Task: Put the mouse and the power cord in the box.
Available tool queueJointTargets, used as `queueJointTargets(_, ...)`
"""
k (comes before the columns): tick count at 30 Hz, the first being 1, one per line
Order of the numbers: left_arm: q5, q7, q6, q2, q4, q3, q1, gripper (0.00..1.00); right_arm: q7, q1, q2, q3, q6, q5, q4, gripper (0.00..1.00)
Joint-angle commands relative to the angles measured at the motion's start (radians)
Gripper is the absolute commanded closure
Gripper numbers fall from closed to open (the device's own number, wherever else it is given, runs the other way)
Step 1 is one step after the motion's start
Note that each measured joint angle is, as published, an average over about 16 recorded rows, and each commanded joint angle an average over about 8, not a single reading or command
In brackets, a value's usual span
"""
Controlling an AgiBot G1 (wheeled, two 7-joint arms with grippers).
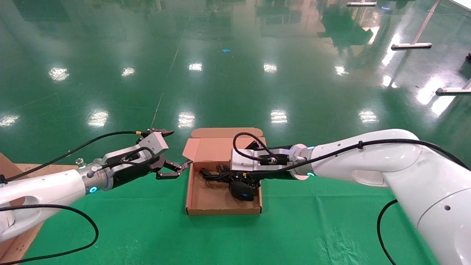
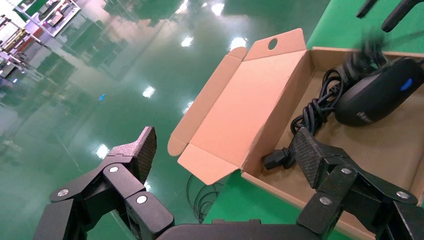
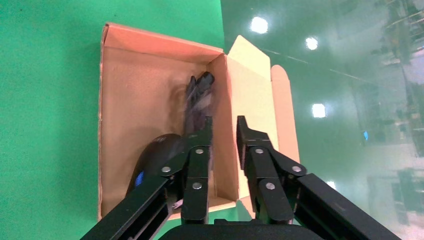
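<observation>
**A:** Where did your right gripper [image 3: 223,131] stand at that moment?

**B:** You had it above the box [image 1: 206,200], near the far wall. Its fingers [image 3: 249,136] were parted by a narrow gap and held nothing. In the right wrist view they straddled the back wall where the lid [image 1: 217,146] hinges up; I could not tell whether they touched the cardboard.

**A:** And the things you were packing?

**B:** Both lay inside the box. The mouse [image 1: 241,191] sat on the floor of it toward the right wall, a blue mark on its back. The power cord [image 1: 217,173] lay bundled just behind the mouse and touching it, with one plug end [image 2: 276,159] near the left wall.

**A:** What of your left gripper [image 1: 176,166]?

**B:** You kept it at the box's far left corner, spread wide and gripping nothing. In the left wrist view one finger [image 2: 316,155] reached over the left wall; the other [image 2: 141,152] hung outside, over the floor. The lid stood open with its side flap [image 1: 190,149] splayed toward that gripper. The box rested on a green mat [image 1: 147,228].
</observation>
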Motion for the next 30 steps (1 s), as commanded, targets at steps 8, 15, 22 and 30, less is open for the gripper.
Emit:
queueJointTargets(8, 0.001, -0.001, -0.001, -0.002, -0.003, 0.001, 0.001, 0.0, 0.001, 0.0, 0.003, 0.007, -0.005, 0.0, 0.001, 0.0)
queueJointTargets(15, 0.0, -0.063, 0.032, -0.034, -0.076, -0.03, 0.028, 0.0, 0.039, -0.035, 0.05, 0.046, -0.045, 0.045, 0.056, 0.0)
queueJointTargets(22, -0.002, -0.186, 0.098, -0.098, -0.219, -0.092, 0.081, 0.0, 0.111, -0.101, 0.138, 0.114, -0.119, 0.129, 0.16, 0.0)
queueJointTargets(30, -0.005, -0.328, 0.175, -0.172, -0.383, -0.163, 0.142, 0.0, 0.193, -0.176, 0.24, 0.194, -0.204, 0.226, 0.279, 0.0)
